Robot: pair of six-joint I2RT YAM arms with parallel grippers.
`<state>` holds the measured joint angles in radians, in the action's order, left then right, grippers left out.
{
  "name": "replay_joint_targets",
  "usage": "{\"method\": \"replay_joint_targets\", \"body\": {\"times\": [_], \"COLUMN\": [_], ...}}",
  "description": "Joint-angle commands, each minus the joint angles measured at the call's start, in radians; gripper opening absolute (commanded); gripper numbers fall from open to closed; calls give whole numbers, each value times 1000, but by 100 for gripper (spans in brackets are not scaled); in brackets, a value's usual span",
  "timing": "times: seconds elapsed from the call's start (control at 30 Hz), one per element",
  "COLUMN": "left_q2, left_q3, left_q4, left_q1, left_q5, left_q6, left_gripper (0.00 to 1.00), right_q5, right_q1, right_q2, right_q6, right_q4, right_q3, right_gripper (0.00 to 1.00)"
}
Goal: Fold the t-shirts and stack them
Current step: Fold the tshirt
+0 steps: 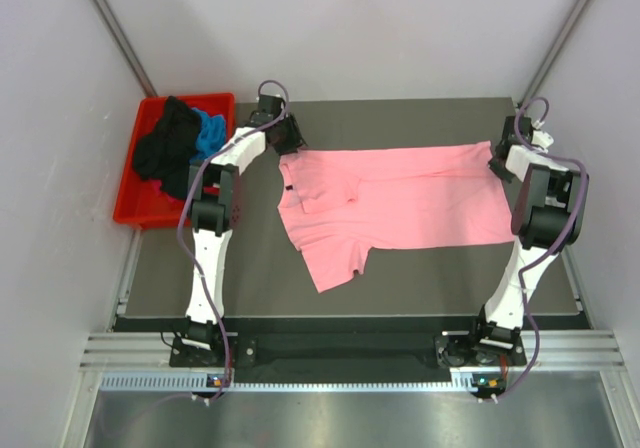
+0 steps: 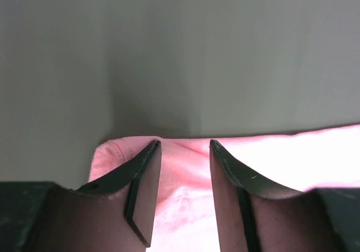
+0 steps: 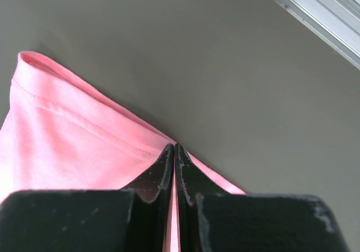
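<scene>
A light pink t-shirt (image 1: 400, 200) lies spread across the dark table mat, partly folded, one sleeve pointing toward the near edge. My left gripper (image 1: 287, 138) is at its far left corner; in the left wrist view (image 2: 184, 145) the jaws stand open over the pink cloth (image 2: 185, 190). My right gripper (image 1: 500, 161) is at the shirt's far right corner, shut on the pink hem (image 3: 79, 134) in the right wrist view (image 3: 174, 148). Black (image 1: 165, 148) and bright blue (image 1: 208, 134) shirts lie heaped in the red bin. A bit of magenta cloth shows under the black.
The red plastic bin (image 1: 135, 208) sits off the mat's left far corner. An aluminium frame rail (image 3: 315, 16) runs past the mat's right edge. Grey walls stand on both sides.
</scene>
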<state>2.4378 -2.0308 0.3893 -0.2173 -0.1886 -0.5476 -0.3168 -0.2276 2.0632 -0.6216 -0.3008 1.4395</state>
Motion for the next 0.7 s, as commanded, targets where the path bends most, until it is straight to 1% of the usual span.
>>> {"method": "replay_joint_targets", "body": {"times": [0.0, 0.03, 0.07, 0.13, 0.2, 0.23, 0.27, 0.3, 0.33, 0.37, 0.43, 0.47, 0.5, 0.53, 0.57, 0.6, 0.63, 0.67], "left_q2": [-68, -75, -95, -124, -151, -189, -212, -239, -300, -333, -423, -454, -486, -556, -635, -635, -713, -750], "left_q3": [-11, -11, -11, -9, -2, 7, 36, 59, 82, 134, 184, 229, 260, 295, 385, 436, 546, 604], "left_q4": [20, 25, 29, 55, 85, 91, 94, 100, 106, 112, 138, 172, 189, 198, 204, 204, 206, 197], "left_q1": [7, 7, 7, 7, 7, 7, 6, 3, -1, -11, -27, -45, -57, -69, -105, -126, -169, -189], "left_q5": [-17, -15, -12, -3, 1, 5, 6, 21, 40, 57, 118, 129, 138, 146, 158, 166, 172, 163], "left_q6": [20, 23, 31, 38, 55, 61, 70, 72, 75, 83, 86, 80, 75, 68, 52, 46, 26, 17], "left_gripper": [46, 46, 47, 49, 50, 51, 52, 52, 53, 54, 54, 54, 54, 53, 52, 52, 52, 52], "right_q5": [-28, -27, -24, 1, 27, 15, 9, 4, -4, -2, 11, 24, 45, 94, 132, 133, 181, 208], "right_q1": [-21, -21, -21, -21, -21, -19, -21, -21, -19, -21, -21, -18, -15, -10, 11, 23, 65, 91], "right_q2": [-69, -69, -68, -58, -67, -77, -89, -130, -152, -175, -250, -300, -325, -353, -400, -428, -455, -481], "right_q6": [-24, -30, -33, -32, -6, -7, -7, -7, -12, -16, -35, -39, -46, -44, -46, -43, -38, -29], "right_q4": [-32, -40, -53, -63, -70, -84, -96, -124, -144, -164, -227, -256, -270, -291, -300, -308, -308, -304], "right_q3": [-5, -5, -1, 5, 12, 15, 12, 9, 6, -1, -11, -30, -45, -63, -112, -141, -210, -243], "right_gripper": [0, 1, 6, 9, 17, 22, 30, 34, 37, 42, 46, 51, 53, 54, 57, 57, 57, 57]}}
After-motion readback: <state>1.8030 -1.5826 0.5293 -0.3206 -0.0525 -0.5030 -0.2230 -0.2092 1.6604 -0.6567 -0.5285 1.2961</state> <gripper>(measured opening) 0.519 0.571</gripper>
